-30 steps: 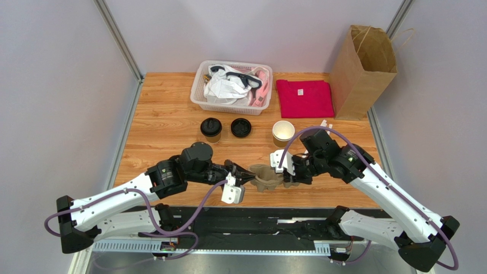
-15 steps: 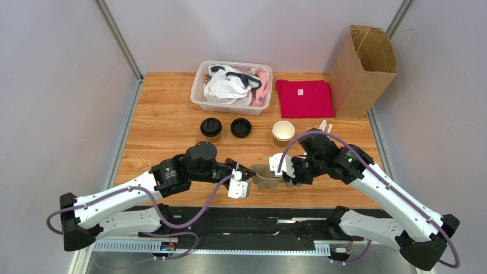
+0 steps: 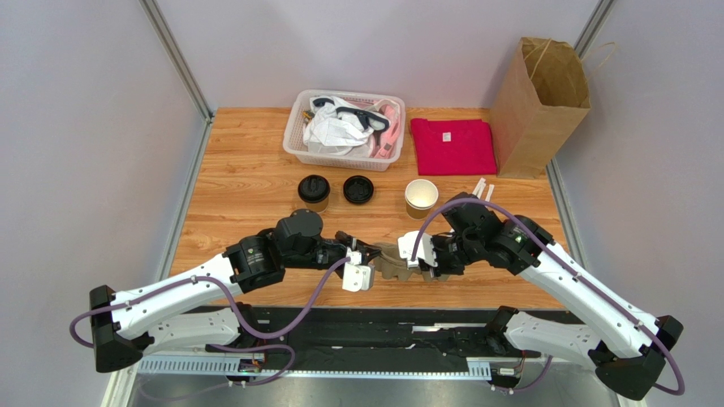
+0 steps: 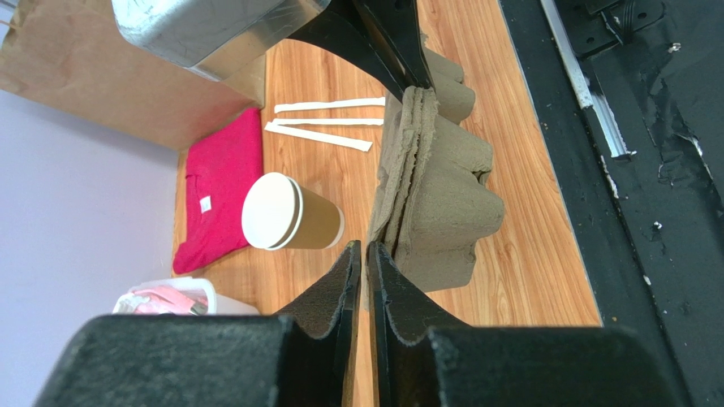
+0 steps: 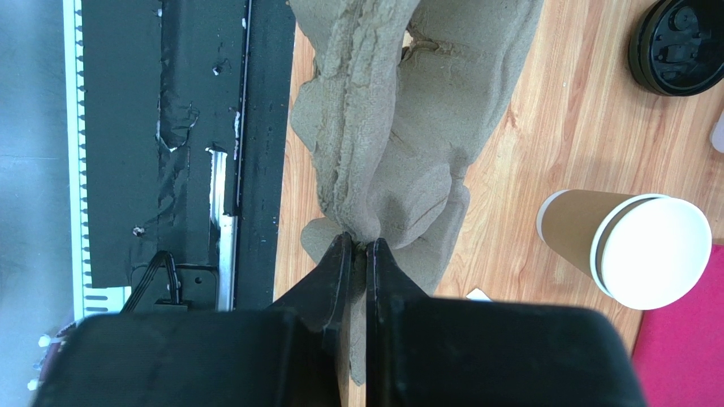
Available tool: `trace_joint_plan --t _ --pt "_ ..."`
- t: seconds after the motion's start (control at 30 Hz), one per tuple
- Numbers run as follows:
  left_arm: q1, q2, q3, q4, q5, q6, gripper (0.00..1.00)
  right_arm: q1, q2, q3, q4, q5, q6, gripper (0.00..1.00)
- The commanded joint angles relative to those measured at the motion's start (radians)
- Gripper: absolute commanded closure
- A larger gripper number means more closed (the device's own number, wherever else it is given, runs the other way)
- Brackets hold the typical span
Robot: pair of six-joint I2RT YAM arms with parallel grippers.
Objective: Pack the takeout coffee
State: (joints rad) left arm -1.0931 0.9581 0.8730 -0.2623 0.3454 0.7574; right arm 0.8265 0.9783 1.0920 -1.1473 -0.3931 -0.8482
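1. The cup tray [image 3: 393,264] is pinched at one edge by the right gripper [image 3: 422,259]; the left gripper is at the opposite edge, not clamping it.
2. The lidded coffee cup [image 3: 313,192] is seen upright beyond the left gripper, apart from it and untouched.

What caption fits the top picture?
Right gripper pinches the pulp cup tray, left gripper is at the opposite end, holding nothing.
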Motion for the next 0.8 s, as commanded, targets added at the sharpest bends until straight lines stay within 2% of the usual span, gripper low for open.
trace_joint_plan --t 0.0,0.23,0.43,0.77 --pt "-0.002 0.007 0.015 0.032 0.026 0.043 0.83 0.034 -0.015 0.032 0.064 -0.043 -0.045 1.00" --pt "-0.004 0.028 0.038 -0.040 0.098 0.083 0.73 0.040 -0.012 0.039 0.095 -0.024 -0.037 1.00" --pt "-0.005 0.054 0.064 -0.121 0.170 0.109 0.73 0.043 -0.027 0.045 0.142 -0.010 -0.029 1.00" --pt "-0.011 0.123 0.138 -0.232 0.185 0.102 0.76 0.065 -0.015 0.042 0.227 0.014 0.008 1.00"
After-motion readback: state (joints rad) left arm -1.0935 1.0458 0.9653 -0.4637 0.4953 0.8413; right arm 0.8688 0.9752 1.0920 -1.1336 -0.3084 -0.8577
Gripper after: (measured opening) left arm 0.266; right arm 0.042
